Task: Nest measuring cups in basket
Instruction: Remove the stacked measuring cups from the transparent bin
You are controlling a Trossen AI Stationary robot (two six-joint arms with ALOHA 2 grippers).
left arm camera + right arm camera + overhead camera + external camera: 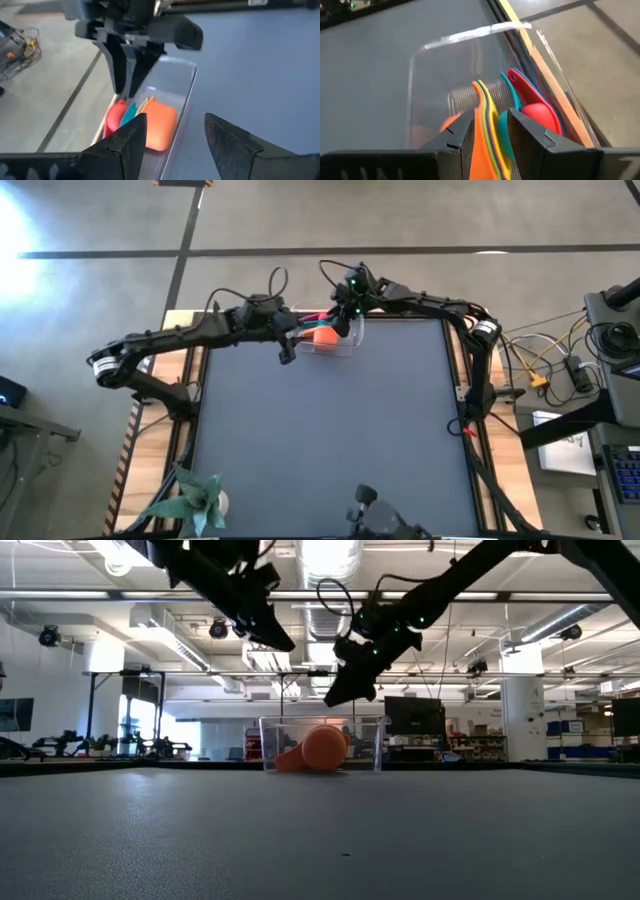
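Note:
The clear basket (348, 348) stands at the table's far edge, near the middle. Nested cups lie on their sides in it: the orange one (322, 748) is outermost, and a red one (540, 112) lies beside it. Their flat handles (487, 115) fan out, orange, yellow, purple and teal. My right gripper (332, 698) hangs just above the basket's rim, pointing down over the handles, its fingers a narrow gap apart. My left gripper (287, 352) is open and empty, raised at the basket's left side; the left wrist view shows the basket (186, 82) ahead of it.
A potted plant (195, 500) stands at the near left corner. A small dark camera mount (365, 505) is at the near edge. The grey tabletop (330, 430) spreads out in front of the basket. The table's far edge runs right behind the basket.

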